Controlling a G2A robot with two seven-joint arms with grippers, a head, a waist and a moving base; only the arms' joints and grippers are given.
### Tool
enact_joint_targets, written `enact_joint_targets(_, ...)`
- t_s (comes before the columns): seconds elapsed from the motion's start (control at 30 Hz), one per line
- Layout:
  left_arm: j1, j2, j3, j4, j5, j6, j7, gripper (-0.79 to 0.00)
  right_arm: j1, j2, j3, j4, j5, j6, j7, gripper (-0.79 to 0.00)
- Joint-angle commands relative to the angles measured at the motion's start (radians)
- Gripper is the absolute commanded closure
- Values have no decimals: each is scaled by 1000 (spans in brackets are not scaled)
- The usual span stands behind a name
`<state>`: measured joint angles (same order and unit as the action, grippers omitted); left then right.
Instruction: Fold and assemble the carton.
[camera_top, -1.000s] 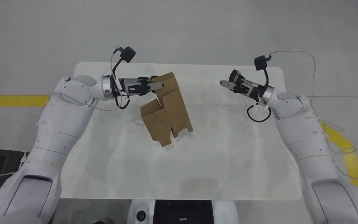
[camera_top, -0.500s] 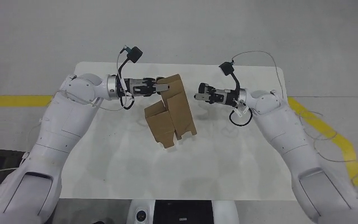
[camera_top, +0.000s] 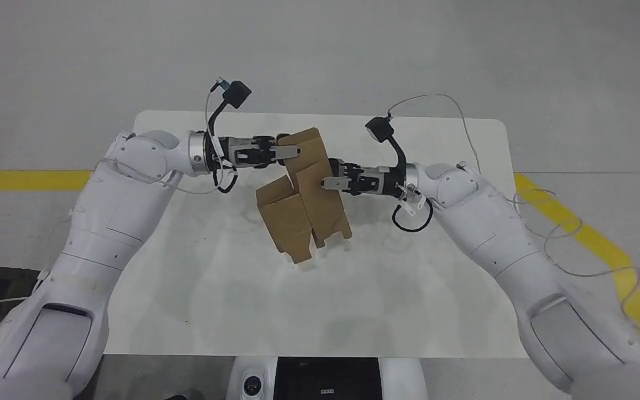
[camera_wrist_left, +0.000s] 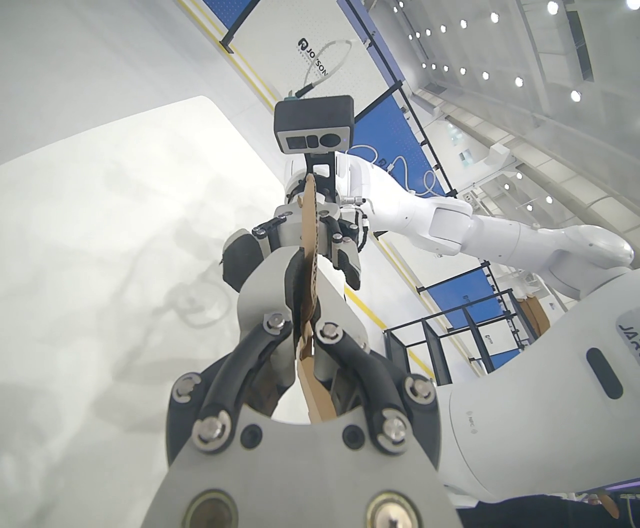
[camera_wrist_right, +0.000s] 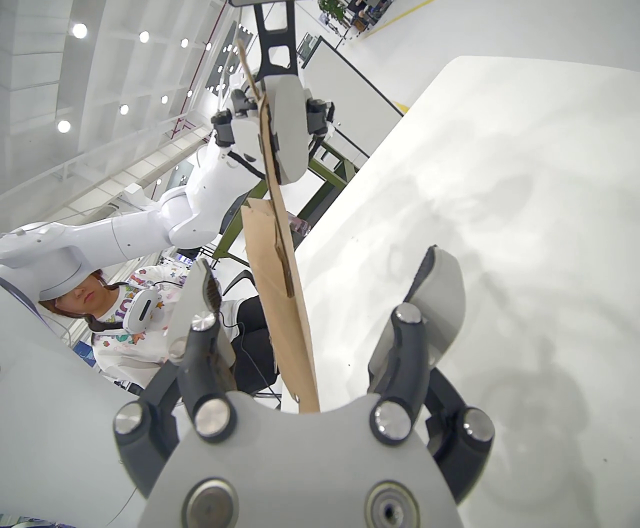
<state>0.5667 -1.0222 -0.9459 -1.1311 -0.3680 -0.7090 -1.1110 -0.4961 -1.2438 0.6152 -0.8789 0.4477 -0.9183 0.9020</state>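
A flattened brown carton (camera_top: 308, 200) is held roughly level above the white table (camera_top: 430, 280), its flaps pointing toward the near side. My left gripper (camera_top: 291, 152) is shut on the carton's far edge; in the left wrist view its pads (camera_wrist_left: 292, 280) pinch the thin cardboard (camera_wrist_left: 315, 395). My right gripper (camera_top: 326, 184) is open at the carton's right side. In the right wrist view the cardboard sheet (camera_wrist_right: 280, 300) is between its spread fingers (camera_wrist_right: 440, 285) without touching them, and the left gripper (camera_wrist_right: 270, 130) holds the sheet farther off.
The table's rounded far edge (camera_top: 480, 122) lies behind the right arm. Bare table surface stretches toward the near side (camera_top: 300, 310). Loose cables (camera_top: 440, 100) loop from the right wrist camera over the arm.
The right arm swung left across the table from the far right corner until its open fingers straddled the carton's right edge. The left gripper shifted the carton slightly right.
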Motion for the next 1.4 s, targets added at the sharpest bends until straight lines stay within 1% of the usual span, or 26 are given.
enact_joint_targets(0.0, -3, 0, 2, 7, -7, 5, -5, 0, 8, 3, -26, -6, 11, -8, -8, -437)
enact_joint_targets(0.03, -4, 0, 3, 10, -10, 8, -8, 0, 12, 5, -39, -10, 15, -10, -10, -400)
enact_joint_targets(0.13, -8, -1, 7, 15, -17, 14, -14, 0, 22, 11, -75, -15, 32, -22, -22, -369)
enact_joint_targets(0.27, -10, -1, 13, 18, -24, 22, -22, 0, 36, 19, -117, -10, 46, -46, -46, -299)
enact_joint_targets(0.33, -11, -1, 15, 19, -30, 27, -27, 0, 43, 22, -137, -7, 54, -57, -57, -215)
enact_joint_targets(0.37, -12, -1, 16, 19, -34, 29, -29, 0, 46, 24, -147, -8, 60, -63, -63, -132)
enact_joint_targets(0.4, -12, -1, 16, 19, -36, 30, -30, 0, 49, 26, -157, -8, 68, -68, -68, -22)
enact_joint_targets(0.43, -13, 0, 17, 19, -36, 30, -30, 0, 52, 27, -167, -8, 75, -73, -73, 0)
enact_joint_targets(0.5, -13, 0, 18, 19, -40, 28, -28, 0, 58, 31, -186, -8, 89, -83, -83, 0)
enact_joint_targets(0.53, -12, 0, 18, 18, -42, 26, -26, -22, 61, 32, -196, -8, 96, -89, -89, 0)
enact_joint_targets(0.57, -12, 0, 18, 18, -43, 23, -23, -129, 63, 34, -205, -8, 104, -94, -94, 0)
enact_joint_targets(0.6, -13, 0, 17, 17, -45, 19, -19, -268, 66, 36, -212, -8, 113, -94, -94, 0)
enact_joint_targets(0.63, -12, 0, 16, 16, -49, 15, -15, -514, 68, 37, -218, -8, 122, -94, -94, 0)
enact_joint_targets(0.67, -12, 1, 14, 15, -50, 12, -12, -785, 70, 39, -224, -9, 130, -94, -94, 0)
enact_joint_targets(0.9, -21, 3, -22, 57, -97, 8, 11, -785, 76, 51, -235, -11, 204, -94, -94, 0)
enact_joint_targets(1.07, -23, 8, -60, 89, -44, -13, 96, -785, 76, 60, -218, 15, 272, -94, -94, 0)
enact_joint_targets(1.2, -6, 13, -80, 86, 5, -30, 140, -785, 76, 64, -190, 46, 344, -80, -81, 0)
enact_joint_targets(1.37, 35, 19, -93, 58, 47, -36, 168, -785, 81, 64, -150, 81, 386, -58, -58, 0)
